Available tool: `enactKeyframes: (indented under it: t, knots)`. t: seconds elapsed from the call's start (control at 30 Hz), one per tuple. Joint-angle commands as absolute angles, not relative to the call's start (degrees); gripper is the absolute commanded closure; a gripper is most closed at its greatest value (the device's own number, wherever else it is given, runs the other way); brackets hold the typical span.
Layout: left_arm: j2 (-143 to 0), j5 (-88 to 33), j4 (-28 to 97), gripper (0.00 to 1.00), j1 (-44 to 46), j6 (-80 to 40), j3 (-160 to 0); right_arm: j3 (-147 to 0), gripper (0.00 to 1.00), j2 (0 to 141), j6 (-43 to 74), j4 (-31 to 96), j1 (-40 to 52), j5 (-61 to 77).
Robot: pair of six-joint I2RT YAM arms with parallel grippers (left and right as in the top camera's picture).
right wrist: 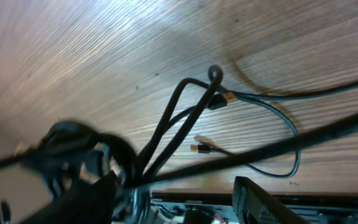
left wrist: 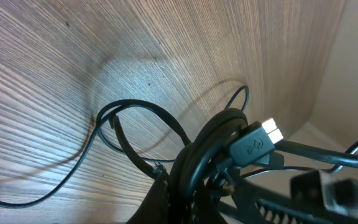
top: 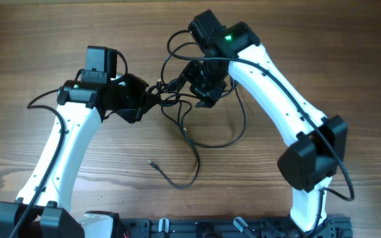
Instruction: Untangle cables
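2 grippers meet over the table point(top: 58, 39) with the cables point(top: 172, 92) strung between them. the left gripper point(top: 152, 94) is clamped shut on a coiled bunch of cord. in its own wrist view the coil point(left wrist: 207, 146) sits right at the fingers, and a silver-tipped plug point(left wrist: 267, 134) pokes out just beyond it. the right gripper point(top: 205, 89) stands just past that bunch. its wrist view shows the jaws spread wide and holding nothing, with 1 blurred strand point(right wrist: 278, 146) crossing the gap between them. ahead of those jaws a few strands run out to a small kink point(right wrist: 214, 74). a gold-tipped plug point(right wrist: 227, 98) lies just beside the kink and a 2nd plug point(right wrist: 201, 148) lies nearer the jaws. toward the arm bases, loose loops trail off to a free end point(top: 153, 162).

the step in hand looks like choosing a fresh grip: the left anchors the knot while the right is free. the next move calls for closing the right on 1 single strand near the bunch, then drawing it away from the left so a loop slides out rather than tightens.
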State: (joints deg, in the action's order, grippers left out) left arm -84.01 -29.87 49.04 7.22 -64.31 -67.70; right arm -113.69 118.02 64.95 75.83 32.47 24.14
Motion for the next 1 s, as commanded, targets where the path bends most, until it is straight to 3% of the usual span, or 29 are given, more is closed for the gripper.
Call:
enactKeyframes:
  t: [0.0,0.23,0.3,0.4,0.6,0.8,0.9,0.97]
  knots:
    - [-83.8,-30.4,48.8,0.96,7.3,-63.4,-67.7,-113.5,0.36,119.6,72.2,75.9,33.0,23.8]
    - [-83.8,-30.4,48.9,0.96,7.3,-63.4,-67.7,-113.5,0.36,119.7,76.4,75.6,33.0,20.2]
    - [-83.8,-30.4,48.8,0.96,7.3,-63.4,-67.7,-113.5,0.52,119.7,74.4,75.7,33.0,19.1]
    - [-83.8,-30.4,48.8,0.96,7.3,-63.4,-67.7,-113.5,0.52,119.7,67.3,74.1,33.4,17.5]
    - [-83.8,-30.4,48.9,0.96,7.3,-63.4,-67.7,-113.2,0.6,119.7,64.4,71.6,35.8,13.2]
    - [-83.8,-30.4,48.9,0.96,7.3,-63.4,-67.7,-110.1,0.79,119.7,64.2,70.5,36.3,11.6]
    - [-83.8,-30.4,48.9,0.96,7.3,-63.4,-67.7,-110.1,0.75,119.7,64.1,69.7,36.3,11.7]
    - [-83.8,-30.4,48.9,0.96,7.3,-63.4,-67.7,-110.1,0.59,119.7,64.3,69.7,36.3,13.9]
